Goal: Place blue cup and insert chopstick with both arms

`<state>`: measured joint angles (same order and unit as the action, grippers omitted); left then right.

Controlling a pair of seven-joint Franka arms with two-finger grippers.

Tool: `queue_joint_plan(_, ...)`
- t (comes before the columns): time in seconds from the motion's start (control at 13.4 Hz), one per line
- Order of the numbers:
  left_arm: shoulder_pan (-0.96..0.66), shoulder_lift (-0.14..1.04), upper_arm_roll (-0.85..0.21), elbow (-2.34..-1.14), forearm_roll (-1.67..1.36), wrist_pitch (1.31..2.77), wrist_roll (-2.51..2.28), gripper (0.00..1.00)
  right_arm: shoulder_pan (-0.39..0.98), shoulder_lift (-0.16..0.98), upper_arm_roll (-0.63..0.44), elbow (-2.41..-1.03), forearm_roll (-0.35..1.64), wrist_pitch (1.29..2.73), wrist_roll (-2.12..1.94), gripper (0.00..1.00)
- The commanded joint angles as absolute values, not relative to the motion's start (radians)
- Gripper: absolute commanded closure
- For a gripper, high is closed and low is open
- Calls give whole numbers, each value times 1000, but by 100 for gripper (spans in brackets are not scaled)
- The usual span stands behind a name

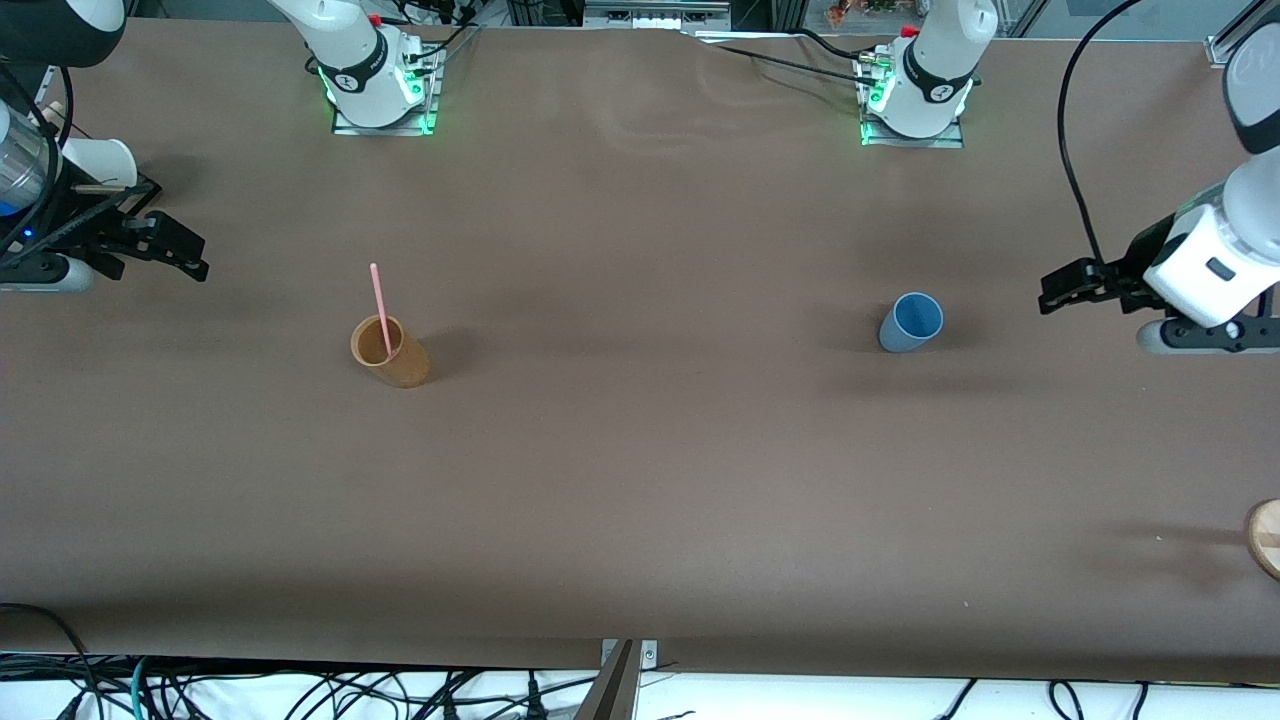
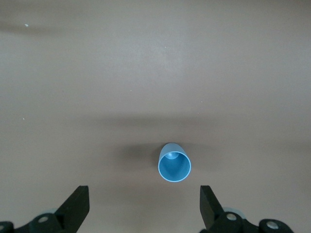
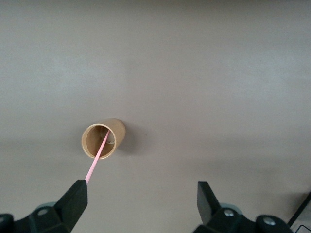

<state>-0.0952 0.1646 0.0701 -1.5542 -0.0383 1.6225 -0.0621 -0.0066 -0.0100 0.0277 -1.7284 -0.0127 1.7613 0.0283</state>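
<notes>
The blue cup [image 1: 911, 322] stands upright on the brown table, toward the left arm's end; its open mouth shows in the left wrist view [image 2: 174, 163]. The pink chopstick [image 1: 380, 305] leans inside a tan cup [image 1: 400, 368] toward the right arm's end, and both show in the right wrist view: chopstick [image 3: 97, 160], tan cup [image 3: 118, 131]. My left gripper [image 1: 1052, 288] hovers open and empty at the table's end, apart from the blue cup [image 2: 144, 196]. My right gripper [image 1: 198, 255] [image 3: 141, 191] hovers open and empty at its own end, apart from the tan cup.
A white paper cup [image 1: 100, 160] lies near the right arm's wrist. A round wooden piece [image 1: 1265, 535] pokes in at the table edge on the left arm's end. The arm bases [image 1: 380, 95] [image 1: 915, 100] stand along the table's back edge.
</notes>
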Motion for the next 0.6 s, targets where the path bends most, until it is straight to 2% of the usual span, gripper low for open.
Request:
queue_joint_plan(0.0,-98,210,72,-1545,-31,1637,-52,0,-6,-17,28,-1724,-11,1767,29,0)
queue_joint_plan(0.3,-101,256,72,-1563,-18,1638,-48,0,-8,-23,25,-1724,-11,1761,26,0)
queue_joint_plan(0.37,-100,259,72,-1597,-20,1655,-48,0,-8,-23,25,-1724,-9,1761,26,0)
queue_joint_plan(0.52,-98,255,72,-1713,-18,1788,-40,0,-8,-25,25,-1726,-9,1758,25,0)
